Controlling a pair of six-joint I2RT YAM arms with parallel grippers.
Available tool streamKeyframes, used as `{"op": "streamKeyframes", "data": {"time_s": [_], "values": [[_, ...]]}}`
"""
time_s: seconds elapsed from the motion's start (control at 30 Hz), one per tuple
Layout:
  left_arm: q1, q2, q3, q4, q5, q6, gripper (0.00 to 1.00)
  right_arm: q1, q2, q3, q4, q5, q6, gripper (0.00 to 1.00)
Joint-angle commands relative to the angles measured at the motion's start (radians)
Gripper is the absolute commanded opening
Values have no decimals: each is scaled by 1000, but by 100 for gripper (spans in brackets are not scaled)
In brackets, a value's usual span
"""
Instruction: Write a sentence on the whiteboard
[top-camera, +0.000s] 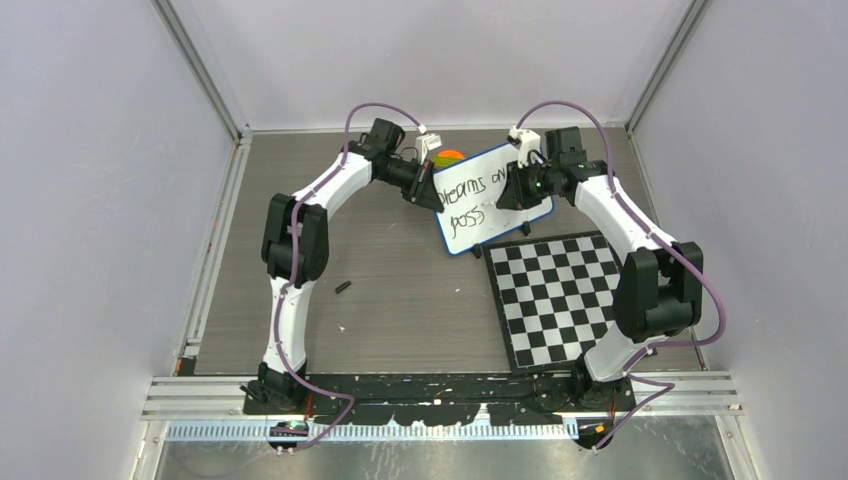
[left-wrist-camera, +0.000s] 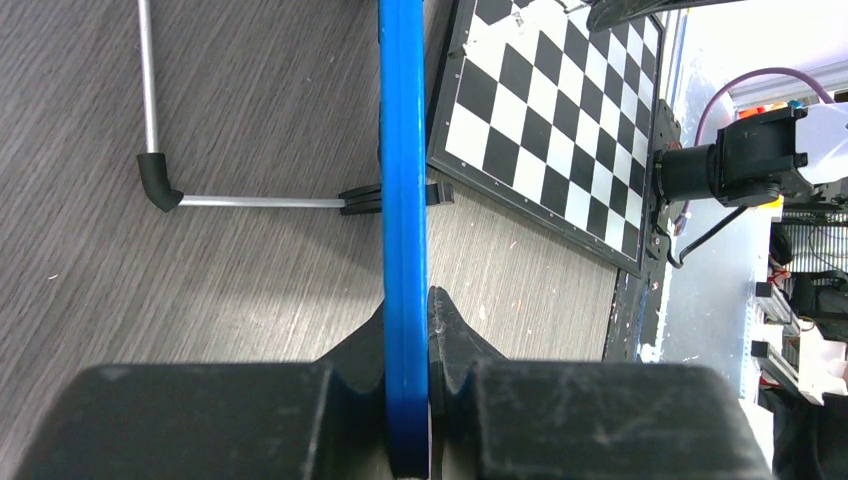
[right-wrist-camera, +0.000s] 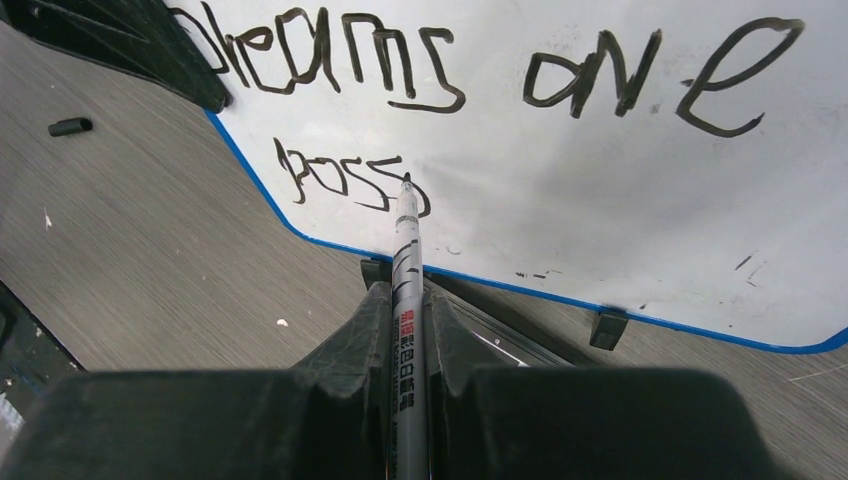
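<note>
Left gripper (left-wrist-camera: 405, 310) clamps whiteboard (top-camera: 500, 215) rim; right gripper (right-wrist-camera: 405, 297) grips marker (right-wrist-camera: 406, 245), tip ending sentence's (right-wrist-camera: 340, 70) "poss"; hold steady, press lightly

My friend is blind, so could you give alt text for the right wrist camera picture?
A marker pen, clamped in the jaws, touches its tip to a blue-rimmed whiteboard at the end of unfinished handwriting: "dreams are", then "poss" beneath. Grey wood-grain table lies below the board.

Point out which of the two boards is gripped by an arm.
The small white whiteboard with the blue rim: the left gripper clamps its edge. The black-and-white checkered board lies flat, ungripped.
</note>
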Motion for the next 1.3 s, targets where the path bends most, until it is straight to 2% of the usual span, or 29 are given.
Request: {"op": "streamKeyframes", "data": {"time_s": [0.0,0.3,1.03,1.27], "values": [[-12,6,18,-50,-9,29,0,18,2,2,14,14,-31,0],[-14,10,23,-51,-7,30,0,19,-15,-38,23,54,-42,0],[-17,8,19,-51,-13,31,0,17,32,13,69,126,-5,0],[-17,11,21,-51,-12,29,0,11,28,13,60,107,-2,0]]}}
